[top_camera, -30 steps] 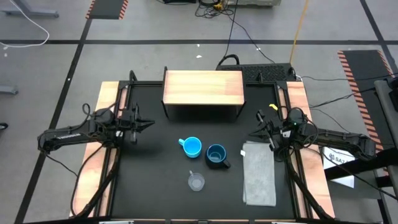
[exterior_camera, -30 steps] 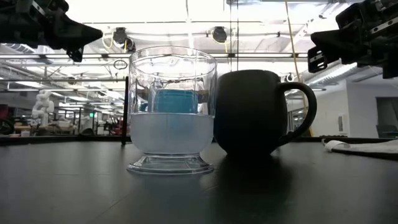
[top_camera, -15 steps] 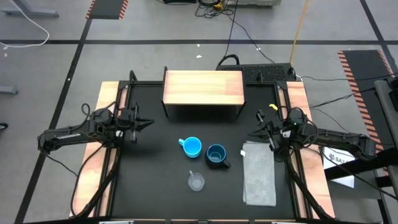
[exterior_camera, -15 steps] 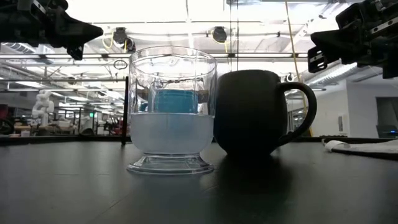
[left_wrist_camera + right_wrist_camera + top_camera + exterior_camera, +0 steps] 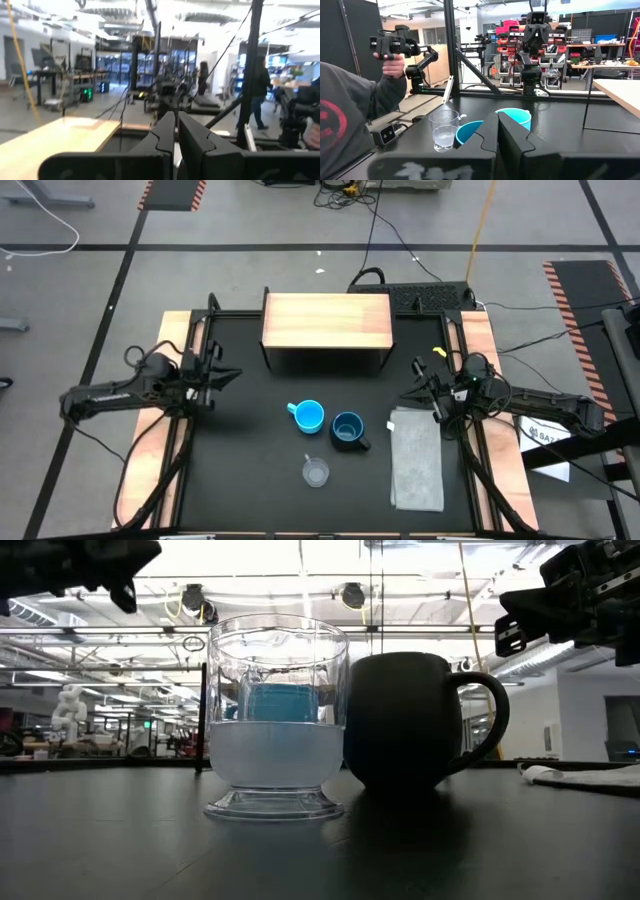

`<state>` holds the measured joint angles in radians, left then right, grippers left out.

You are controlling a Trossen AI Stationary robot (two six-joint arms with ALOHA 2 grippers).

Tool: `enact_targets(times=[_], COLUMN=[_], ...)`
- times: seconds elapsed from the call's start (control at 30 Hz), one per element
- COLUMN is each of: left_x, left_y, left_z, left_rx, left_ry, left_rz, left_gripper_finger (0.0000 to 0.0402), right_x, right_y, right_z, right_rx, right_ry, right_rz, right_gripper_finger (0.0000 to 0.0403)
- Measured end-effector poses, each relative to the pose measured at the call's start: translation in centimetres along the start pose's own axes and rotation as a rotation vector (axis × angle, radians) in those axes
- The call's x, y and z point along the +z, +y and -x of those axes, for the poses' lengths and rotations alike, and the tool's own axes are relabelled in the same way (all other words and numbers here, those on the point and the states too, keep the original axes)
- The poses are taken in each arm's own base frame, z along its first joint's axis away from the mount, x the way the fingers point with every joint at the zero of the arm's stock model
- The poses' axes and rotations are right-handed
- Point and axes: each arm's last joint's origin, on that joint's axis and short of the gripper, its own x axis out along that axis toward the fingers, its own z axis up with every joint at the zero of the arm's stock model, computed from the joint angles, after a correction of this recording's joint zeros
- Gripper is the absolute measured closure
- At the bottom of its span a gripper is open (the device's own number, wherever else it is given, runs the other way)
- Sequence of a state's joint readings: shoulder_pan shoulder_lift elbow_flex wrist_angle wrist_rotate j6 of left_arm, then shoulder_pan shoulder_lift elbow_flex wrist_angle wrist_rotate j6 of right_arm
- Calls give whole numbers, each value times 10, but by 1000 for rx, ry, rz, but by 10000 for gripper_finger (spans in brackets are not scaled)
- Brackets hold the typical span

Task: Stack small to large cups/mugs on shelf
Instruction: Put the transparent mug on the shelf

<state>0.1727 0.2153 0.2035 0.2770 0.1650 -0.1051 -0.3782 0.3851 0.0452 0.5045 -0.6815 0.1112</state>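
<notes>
Three cups stand upright on their bases on the black tabletop: a light-blue mug (image 5: 308, 415), a dark navy mug (image 5: 347, 429) to its right, and a small clear cup (image 5: 316, 471) nearer the front edge. In the low view the clear cup (image 5: 275, 720) stands in front and the navy mug (image 5: 415, 720) beside it. The shelf (image 5: 326, 322), with its light wooden top, stands at the far middle. My left gripper (image 5: 235, 373) hovers shut at the table's left, well clear of the cups. My right gripper (image 5: 413, 393) hovers shut at the right, beside the navy mug, touching nothing.
A grey folded cloth (image 5: 416, 460) lies at the table's right, below my right gripper. Black frame rails and wooden side boards (image 5: 170, 400) border the tabletop. Beyond the table's front edge a person's hand holds up a black device (image 5: 395, 45).
My left gripper has tipped its fingers upward and risen a little, staying shut. The cups and my right gripper have kept still.
</notes>
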Motion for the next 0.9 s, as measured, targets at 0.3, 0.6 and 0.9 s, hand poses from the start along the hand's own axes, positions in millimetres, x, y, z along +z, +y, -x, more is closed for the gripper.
enact_targets(times=[0.3, 0.6, 0.9], left_x=[5, 36, 36], left_y=[1, -8, -21], left_z=[-20, -53, -83], left_rx=[-7, -109, -186], left_ry=[-14, 22, 98], left_rz=[-12, -55, -54], left_gripper_finger=[376, 376, 375], right_x=[0, 0, -1], right_y=[0, 0, 0], right_z=[0, 0, 0], right_rx=[0, 0, -1], right_ry=[0, 1, 8], right_rz=[-1, -52, -61], right_gripper_finger=[403, 403, 403])
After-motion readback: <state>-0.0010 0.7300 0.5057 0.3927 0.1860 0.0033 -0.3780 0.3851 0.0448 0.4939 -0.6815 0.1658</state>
